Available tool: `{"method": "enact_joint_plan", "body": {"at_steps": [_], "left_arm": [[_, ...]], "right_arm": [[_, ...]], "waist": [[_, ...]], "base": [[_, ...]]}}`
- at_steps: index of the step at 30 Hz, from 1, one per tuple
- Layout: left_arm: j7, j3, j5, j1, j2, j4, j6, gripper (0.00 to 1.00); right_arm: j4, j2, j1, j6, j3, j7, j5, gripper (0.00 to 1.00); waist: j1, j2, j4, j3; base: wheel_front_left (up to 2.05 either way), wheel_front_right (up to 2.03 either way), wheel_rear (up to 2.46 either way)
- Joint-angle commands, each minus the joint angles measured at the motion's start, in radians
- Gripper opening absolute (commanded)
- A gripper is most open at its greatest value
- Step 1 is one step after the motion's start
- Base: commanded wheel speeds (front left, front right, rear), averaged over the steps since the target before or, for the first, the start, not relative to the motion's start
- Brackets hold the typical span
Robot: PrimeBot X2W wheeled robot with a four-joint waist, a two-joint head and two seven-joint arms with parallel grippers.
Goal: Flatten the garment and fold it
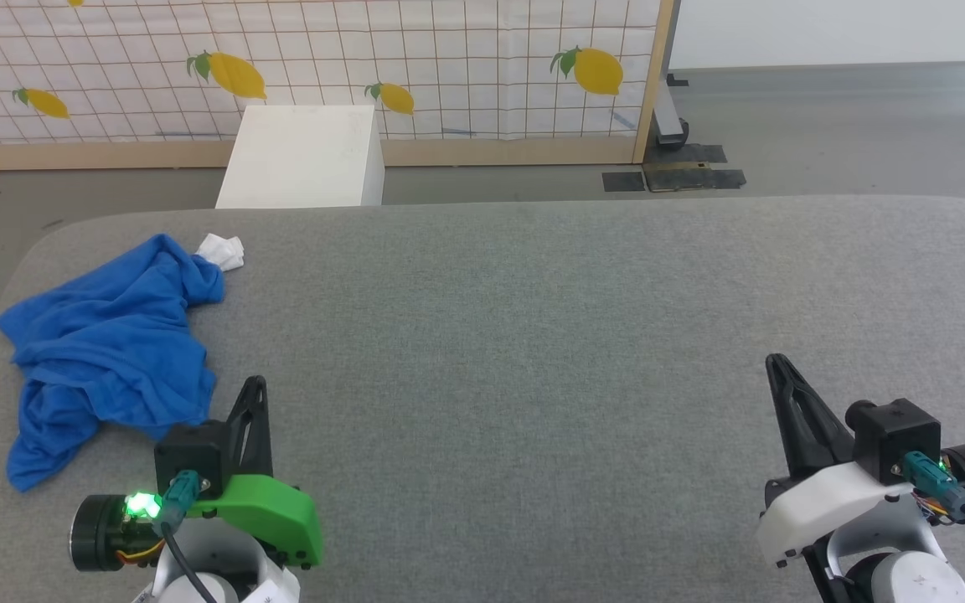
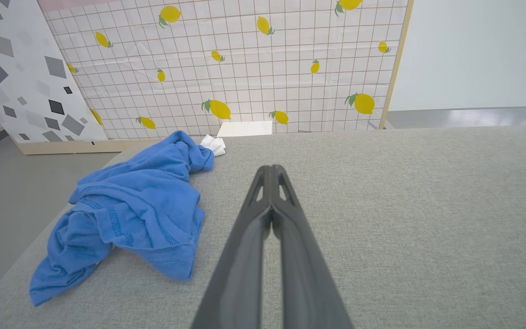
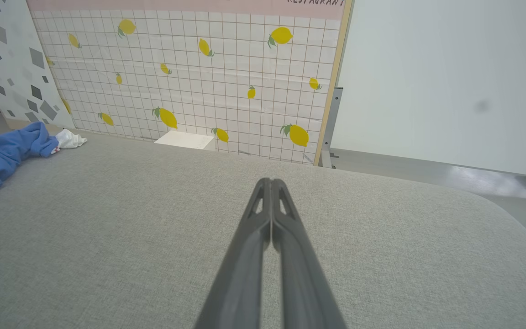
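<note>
The garment [image 1: 114, 343] is a bright blue T-shirt lying crumpled in a heap at the left end of the grey table [image 1: 533, 335], with a white bit of sleeve poking out at its far end. In the left wrist view the garment [image 2: 135, 205] lies to the left of my fingers. My left gripper [image 1: 256, 385] is shut, empty, just right of the heap's near edge. Over the table's near right stands my right gripper [image 1: 776, 362], shut and empty, far from the cloth. The right wrist view catches the garment [image 3: 2, 155] at its far left.
A white box [image 1: 302, 155] stands on the floor behind the table. Behind it a lemon-patterned grid panel [image 1: 365, 67] in a wooden frame closes the back. Grey floor lies beyond the table's left edge and to the right of the panel.
</note>
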Motion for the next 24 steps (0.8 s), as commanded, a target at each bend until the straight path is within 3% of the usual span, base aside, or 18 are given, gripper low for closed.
{"method": "enact_joint_plan", "body": {"at_steps": [1,2,24], "left_arm": [[0.001,0.003,0.013,0.015,-0.005,-0.003,-0.001,0.00],[0.000,0.000,0.000,0.000,0.000,0.000,0.000,1.00],[-0.040,-0.023,-0.022,0.001,0.000,0.021,0.016,1.00]], "right_arm": [[-0.005,0.001,0.016,-0.002,0.002,0.000,-0.006,0.00],[0.000,0.000,0.000,0.000,0.000,0.000,0.001,1.00],[0.024,0.000,0.025,0.000,-0.020,-0.040,0.038,1.00]], "waist": [[0.0000,0.0000,0.000,0.000],[0.0000,0.0000,0.000,0.000],[0.0000,0.0000,0.007,0.000]], "base": [[0.00,0.00,0.00],[0.00,0.00,0.00],[0.00,0.00,0.00]]}}
